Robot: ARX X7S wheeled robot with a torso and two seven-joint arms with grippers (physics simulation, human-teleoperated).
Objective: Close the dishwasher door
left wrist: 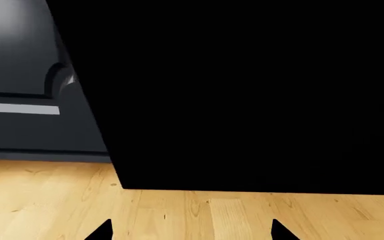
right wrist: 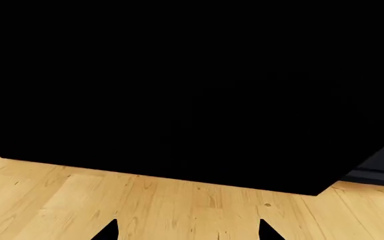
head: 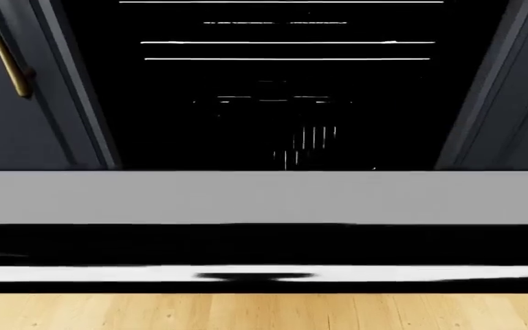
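Pale wood floor (head: pixel 264 313); blue-grey cabinets (head: pixel 25 130) — brass handle (head: pixel 5 51).

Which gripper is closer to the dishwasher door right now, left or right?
Cannot tell. Both wrist views show the dishwasher door filling the frame above the wood floor, with left gripper and right gripper apart from it, tips spread; neither arm shows in the head view.
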